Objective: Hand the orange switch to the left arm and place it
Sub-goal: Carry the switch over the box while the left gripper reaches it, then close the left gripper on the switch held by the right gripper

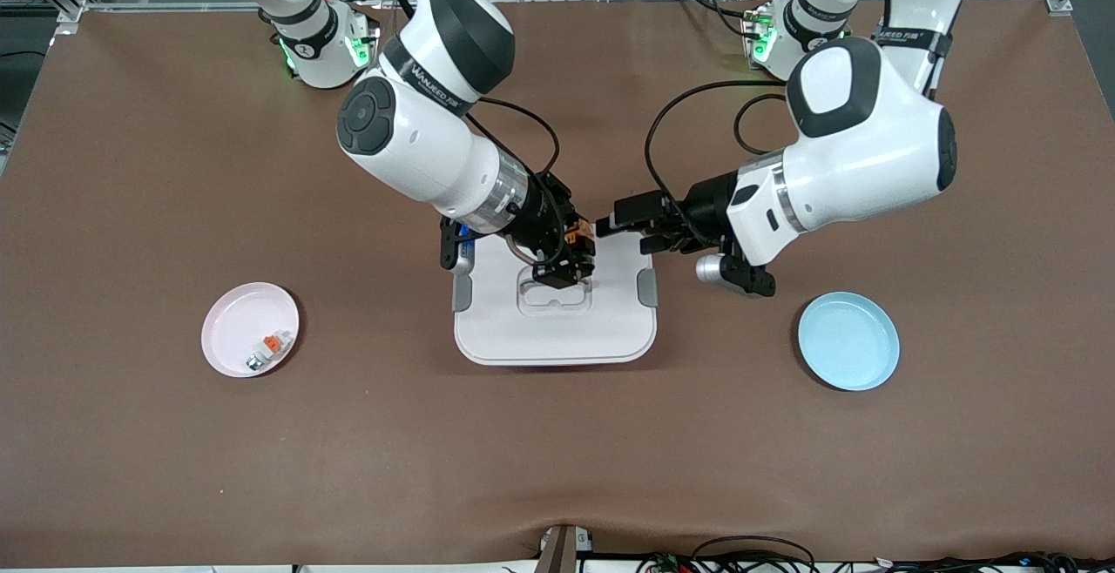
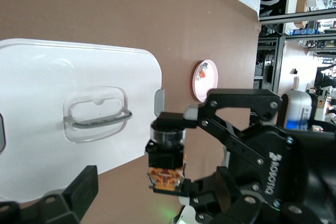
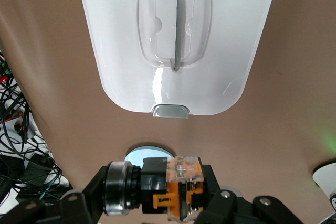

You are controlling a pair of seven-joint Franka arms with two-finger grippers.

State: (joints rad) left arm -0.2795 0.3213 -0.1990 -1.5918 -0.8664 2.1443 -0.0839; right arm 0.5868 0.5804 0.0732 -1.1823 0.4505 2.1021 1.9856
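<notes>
The orange switch (image 1: 577,236), a stubby black cylinder with orange marks, is held in the air over the white box (image 1: 557,329). My right gripper (image 1: 571,252) is shut on it; in the right wrist view the switch (image 3: 168,187) lies across that gripper (image 3: 157,191). My left gripper (image 1: 610,223) is open just beside the switch, toward the left arm's end, its fingertips level with the switch. In the left wrist view the switch (image 2: 167,157) hangs from the right gripper's fingers, between the spread fingers (image 2: 84,188) of my left gripper (image 2: 153,196).
The box has grey side clips (image 1: 646,287) and a recessed lid handle (image 1: 555,296). A pink plate (image 1: 228,329) at the right arm's end holds a small white-and-grey piece with an orange tab (image 1: 268,348). A blue plate (image 1: 849,340) lies at the left arm's end.
</notes>
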